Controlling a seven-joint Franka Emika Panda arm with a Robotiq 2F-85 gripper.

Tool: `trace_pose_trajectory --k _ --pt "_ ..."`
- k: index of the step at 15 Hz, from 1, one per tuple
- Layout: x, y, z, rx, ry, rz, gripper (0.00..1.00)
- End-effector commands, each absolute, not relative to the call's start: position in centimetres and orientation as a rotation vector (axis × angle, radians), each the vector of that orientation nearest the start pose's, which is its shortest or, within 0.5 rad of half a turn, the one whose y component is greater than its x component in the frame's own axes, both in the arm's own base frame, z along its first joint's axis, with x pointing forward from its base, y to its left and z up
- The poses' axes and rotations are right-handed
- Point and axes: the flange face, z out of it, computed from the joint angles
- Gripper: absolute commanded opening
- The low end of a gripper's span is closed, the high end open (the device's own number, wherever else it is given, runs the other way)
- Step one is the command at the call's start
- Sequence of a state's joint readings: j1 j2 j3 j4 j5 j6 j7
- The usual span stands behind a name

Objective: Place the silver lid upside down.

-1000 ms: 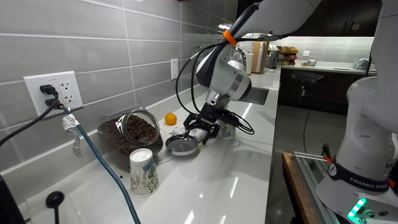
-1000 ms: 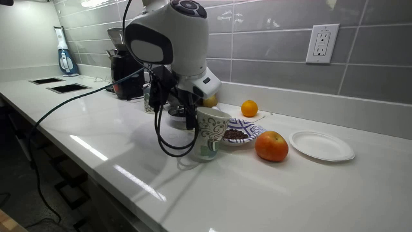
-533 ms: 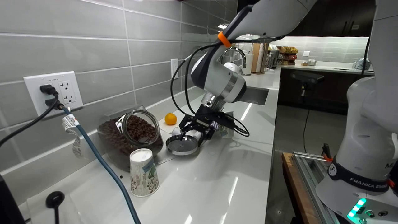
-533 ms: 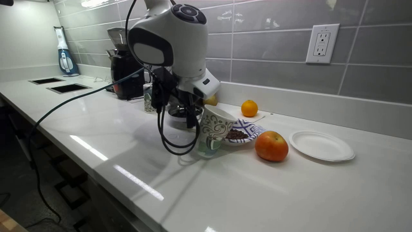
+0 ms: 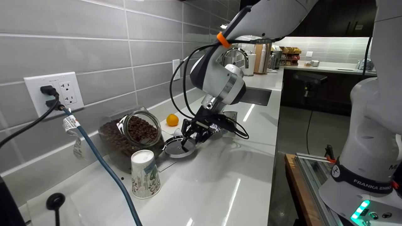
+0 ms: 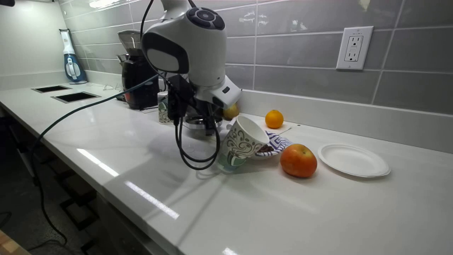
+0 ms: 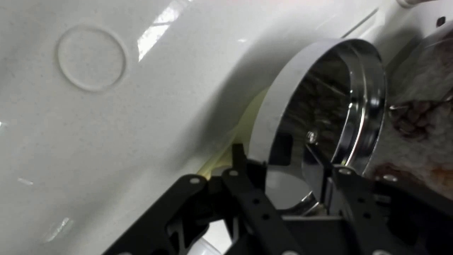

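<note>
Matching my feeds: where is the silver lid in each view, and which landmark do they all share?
Wrist view: silver lid right of centre, lower part overlapped by the end effector.
In an exterior view: silver lid slightly left of and below centre, right of the jar of beans.
In an exterior view: silver lid slightly left of centre, partly hidden.
Shared landmark: the end effector, by the silver lid in all three.

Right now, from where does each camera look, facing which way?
Exterior view: above the counter, near the upturned cup, facing the sink; arm, base, hand show.
Exterior view: near the white plate, facing roughly opposite; arm, hand show.
Wrist view: beside the hand, facing the silver lid; fingers show.
Both exterior views share the orange.
</note>
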State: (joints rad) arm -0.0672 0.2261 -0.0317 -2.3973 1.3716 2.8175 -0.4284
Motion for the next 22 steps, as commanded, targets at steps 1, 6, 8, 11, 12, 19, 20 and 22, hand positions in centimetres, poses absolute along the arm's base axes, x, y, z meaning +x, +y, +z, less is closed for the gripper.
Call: trace_pose_trajectory --k 1,6,8,11,12,19,20,22 --pt "48.3 -9.3 21.7 -2.366 1.209 -0.424 0.15" --pt "48.9 -8.6 23.3 -2.363 1.167 -0.472 0.01" --pt "48.6 -8.2 23.6 -2.379 1.153 -0.476 0.02" --pt "48.0 -7.3 24.1 -2.412 1.141 -0.479 0.03" --pt "47.5 -6.9 24.6 -2.43 1.138 -0.493 0.03" --pt "43.7 -3.1 26.7 -2.669 1.063 -0.695 0.03" --pt "43.0 -2.8 26.7 -2.714 1.049 -0.747 0.03" --pt "41.2 -2.5 25.9 -2.803 1.043 -0.833 0.03"
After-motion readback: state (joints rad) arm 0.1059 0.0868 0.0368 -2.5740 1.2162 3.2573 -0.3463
